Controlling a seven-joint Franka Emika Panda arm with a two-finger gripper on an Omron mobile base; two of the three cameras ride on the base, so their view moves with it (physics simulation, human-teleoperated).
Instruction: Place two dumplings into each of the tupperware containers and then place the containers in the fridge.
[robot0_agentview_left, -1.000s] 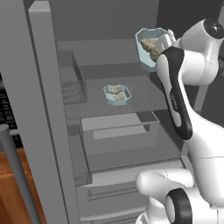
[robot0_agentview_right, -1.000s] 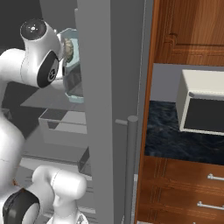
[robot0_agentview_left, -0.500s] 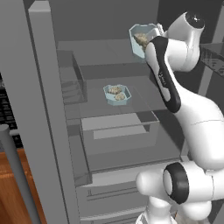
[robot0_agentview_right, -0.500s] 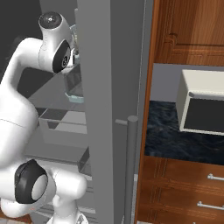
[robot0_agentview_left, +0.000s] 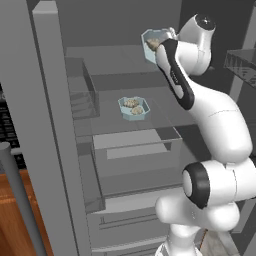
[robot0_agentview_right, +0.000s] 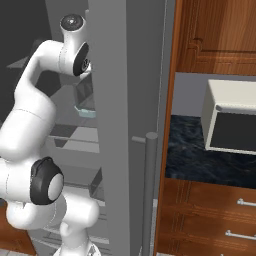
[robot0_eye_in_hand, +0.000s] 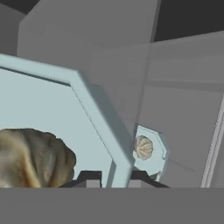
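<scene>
My gripper (robot0_eye_in_hand: 113, 177) is shut on the rim of one pale-blue tupperware container (robot0_agentview_left: 153, 42). It holds the container tilted and high inside the open fridge (robot0_agentview_left: 115, 65), above the upper shelf. A beige dumpling (robot0_eye_in_hand: 34, 157) lies in the held container, close to the fingertips. The other tupperware container (robot0_agentview_left: 133, 108) rests on the middle glass shelf with two dumplings (robot0_agentview_left: 131, 103) in it. In the hand view that container (robot0_eye_in_hand: 149, 148) sits small just right of the held rim. The right base view catches its edge (robot0_agentview_right: 85, 111) past the fridge door.
The open fridge door (robot0_agentview_left: 45, 125) and its bar handle (robot0_agentview_left: 12, 195) stand at the left. Door bins (robot0_agentview_left: 242, 62) hang at the right. A clear drawer (robot0_agentview_left: 135, 145) sits under the middle shelf. A white microwave (robot0_agentview_right: 232, 122) stands on a dark counter (robot0_agentview_right: 195, 155) beside the fridge.
The arm has carried the held container left and a little higher, deeper into the fridge. The container on the shelf has not moved.
</scene>
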